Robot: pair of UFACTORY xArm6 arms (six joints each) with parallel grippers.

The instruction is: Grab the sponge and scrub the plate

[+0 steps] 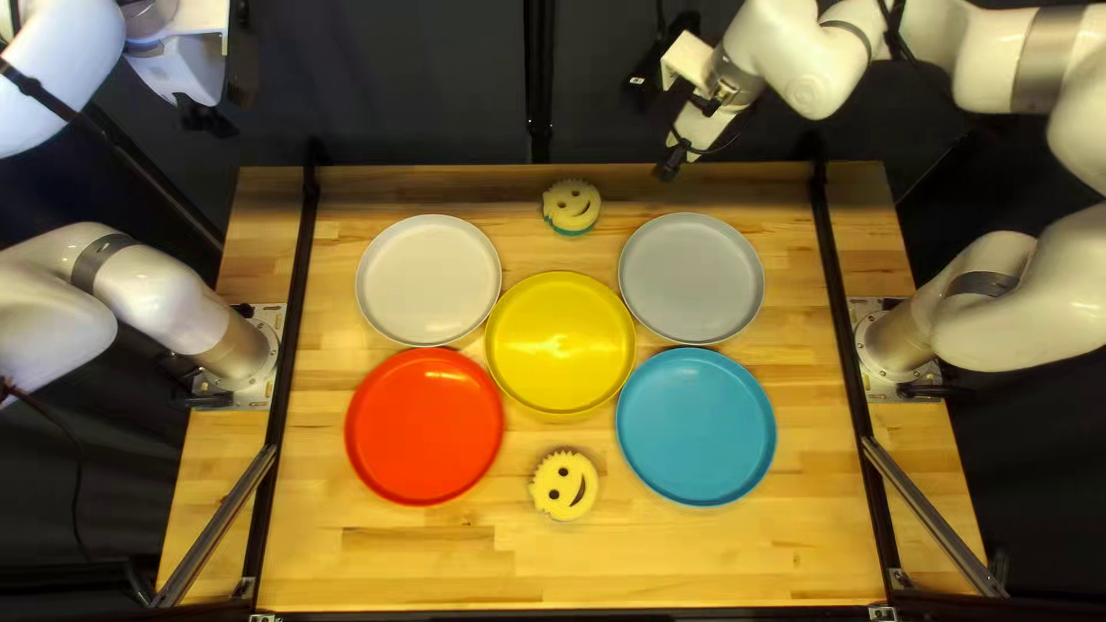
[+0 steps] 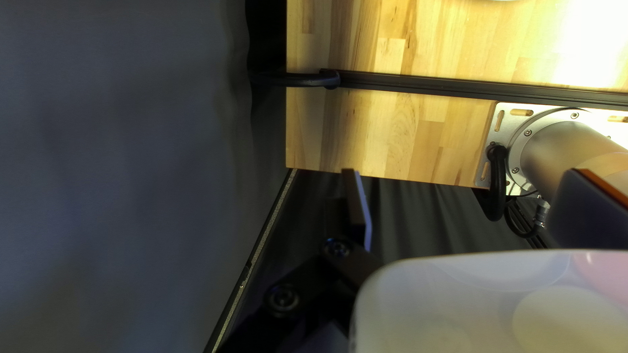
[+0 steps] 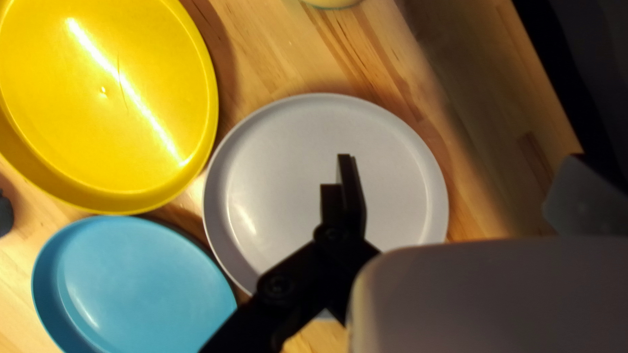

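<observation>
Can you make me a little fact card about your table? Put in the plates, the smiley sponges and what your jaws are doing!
Plates: white plate, grey plate, yellow plate, red plate, blue plate
Middle plate: yellow
Far sponge: smiley, near the table's far edge, beyond the yellow plate
Near sponge: smiley, between the red and blue plates
Left gripper: jaws open, holding nothing
Right gripper: jaws open, holding nothing
Scrubbing: not happening

There are five plates (image 1: pixel 560 343) (one each in white, grey, yellow, red and blue) and two sponges (image 1: pixel 565 485).
</observation>
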